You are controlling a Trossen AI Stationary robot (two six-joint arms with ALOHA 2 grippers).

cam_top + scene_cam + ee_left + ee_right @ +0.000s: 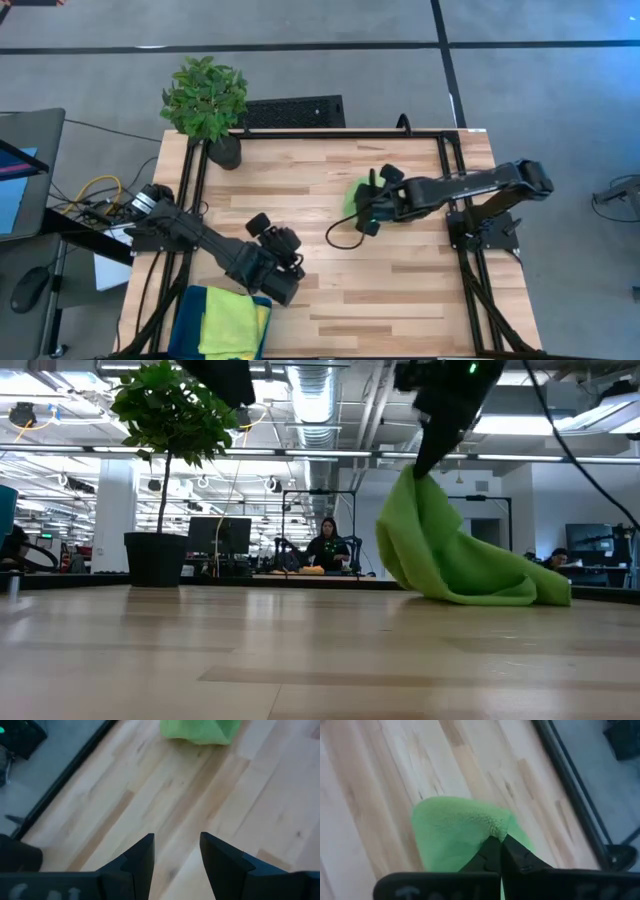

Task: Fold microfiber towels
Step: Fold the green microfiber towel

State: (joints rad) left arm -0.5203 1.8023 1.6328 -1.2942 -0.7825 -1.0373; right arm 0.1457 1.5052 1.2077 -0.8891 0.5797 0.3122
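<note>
Lifting one lime green towel (455, 560) by a pinched corner: that is the step I judge to be in hand. Nearest me, at the table's (400, 290) front left edge, the yellow towels (235, 320) lie in a blue bin. Just above them the left gripper (176, 855) hangs idle over bare wood, fingers apart, grasping nothing. Farther back, right of centre, the right gripper (500, 851) is clenched on the green towel's raised peak; the rest trails on the table. Next I would need it spread flat, probably with the left gripper taking a second corner. Potted plant (207, 105) at the far left corner.
</note>
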